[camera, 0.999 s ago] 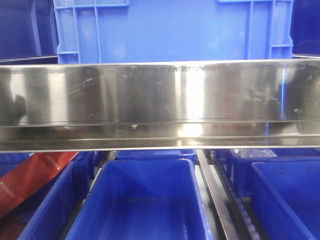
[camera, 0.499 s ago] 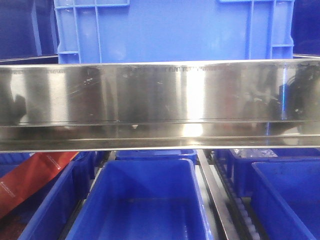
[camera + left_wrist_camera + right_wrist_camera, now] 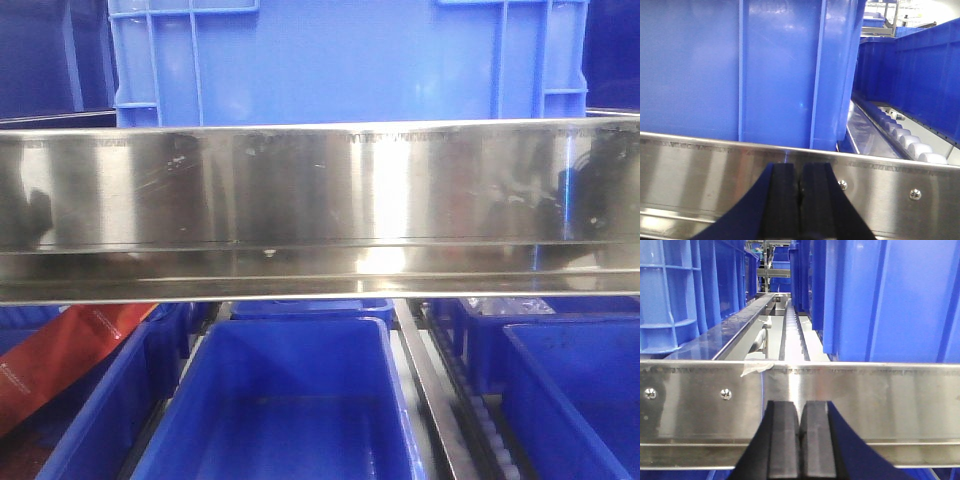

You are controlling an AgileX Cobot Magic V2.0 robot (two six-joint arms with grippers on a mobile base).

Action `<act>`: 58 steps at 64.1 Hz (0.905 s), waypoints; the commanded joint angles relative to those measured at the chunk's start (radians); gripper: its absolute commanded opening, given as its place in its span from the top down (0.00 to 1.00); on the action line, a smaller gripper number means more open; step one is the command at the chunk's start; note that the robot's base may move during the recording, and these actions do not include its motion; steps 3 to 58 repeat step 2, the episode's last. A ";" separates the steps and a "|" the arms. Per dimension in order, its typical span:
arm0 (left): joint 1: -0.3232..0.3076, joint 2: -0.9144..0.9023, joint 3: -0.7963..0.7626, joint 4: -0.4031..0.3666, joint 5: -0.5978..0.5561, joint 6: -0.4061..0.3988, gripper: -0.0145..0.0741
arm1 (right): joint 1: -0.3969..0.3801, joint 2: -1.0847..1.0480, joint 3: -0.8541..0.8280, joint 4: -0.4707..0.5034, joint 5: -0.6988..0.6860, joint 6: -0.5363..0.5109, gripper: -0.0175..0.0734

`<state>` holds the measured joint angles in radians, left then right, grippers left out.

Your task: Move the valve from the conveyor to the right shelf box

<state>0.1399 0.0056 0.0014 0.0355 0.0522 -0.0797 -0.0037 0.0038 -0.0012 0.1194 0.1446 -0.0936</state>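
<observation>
The valve and the conveyor are out of view in every frame. In the left wrist view my left gripper point(image 3: 800, 167) is shut with nothing between its black pads, close in front of a steel shelf rail point(image 3: 700, 165). My right gripper point(image 3: 800, 405) is likewise shut and empty, facing the steel rail point(image 3: 880, 400) in the right wrist view. The front view holds neither gripper. Several blue shelf boxes sit below the rail there, one at the lower right point(image 3: 585, 400) and one in the middle point(image 3: 290, 410); which one is the right shelf box I cannot tell.
A wide polished steel rail point(image 3: 320, 210) crosses the front view, with a large blue crate point(image 3: 340, 60) on the shelf above it. A red packet point(image 3: 60, 360) lies in the lower left box. Roller tracks point(image 3: 792, 335) run between the crates. Blue crate walls point(image 3: 715, 65) stand close behind the rail.
</observation>
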 commanded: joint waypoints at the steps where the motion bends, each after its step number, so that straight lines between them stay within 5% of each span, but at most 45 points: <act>1: 0.004 -0.006 -0.001 0.004 -0.019 0.001 0.96 | -0.004 -0.004 0.001 -0.005 -0.024 0.000 0.99; 58: 0.004 -0.006 -0.001 0.004 -0.019 0.001 0.96 | -0.004 -0.004 0.001 -0.005 -0.024 0.000 0.99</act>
